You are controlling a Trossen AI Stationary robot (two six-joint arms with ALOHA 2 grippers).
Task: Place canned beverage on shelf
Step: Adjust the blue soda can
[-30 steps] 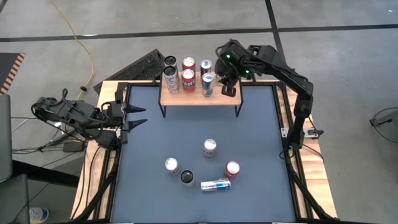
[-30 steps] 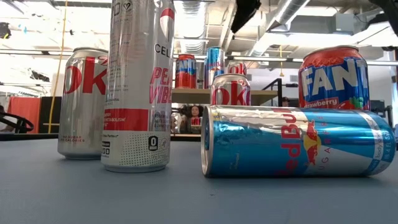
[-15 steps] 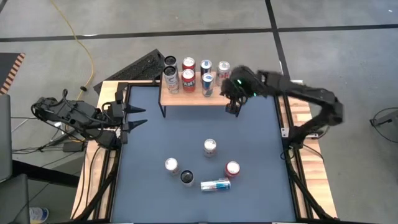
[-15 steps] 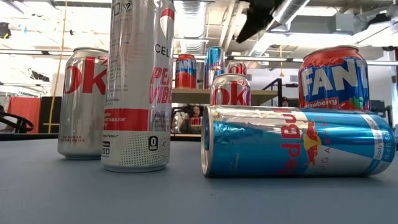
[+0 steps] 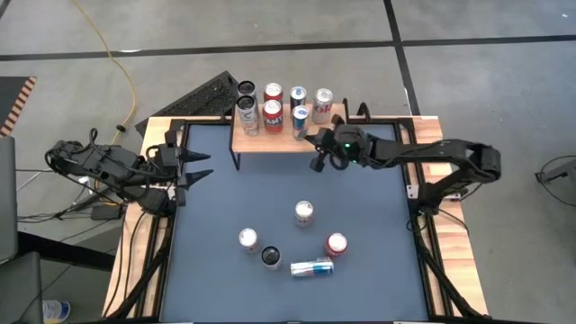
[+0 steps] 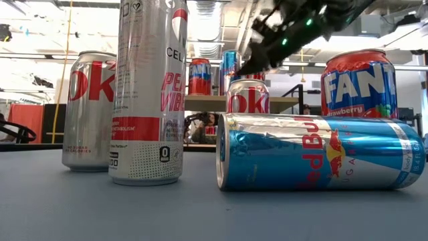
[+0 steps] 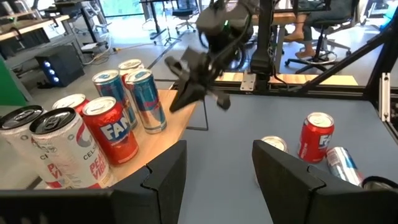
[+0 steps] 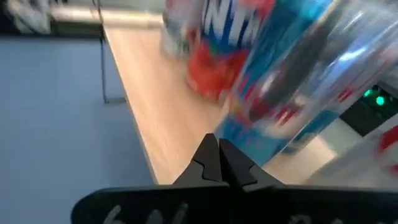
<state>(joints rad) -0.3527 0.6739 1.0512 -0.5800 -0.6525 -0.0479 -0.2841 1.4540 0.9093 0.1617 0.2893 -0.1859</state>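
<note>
We're getting bright, even overhead light; the right wrist view smears badly, cans (image 8: 273, 74) blurred, soft shadows only.

Glossy metal cans (image 5: 298, 110), seemingly light-wood shelf (image 5: 290, 143)

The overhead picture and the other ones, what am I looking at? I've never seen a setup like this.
It is a robot with two dark arms at a table. One camera looks straight down, one sits at table-top height among the cans, and one rides on each wrist. The left gripper waits open at the table's left edge. The right gripper is shut and empty, just in front of the shelf, a small wooden rack carrying seven cans. On the table, four cans stand and a blue can lies on its side.
</note>
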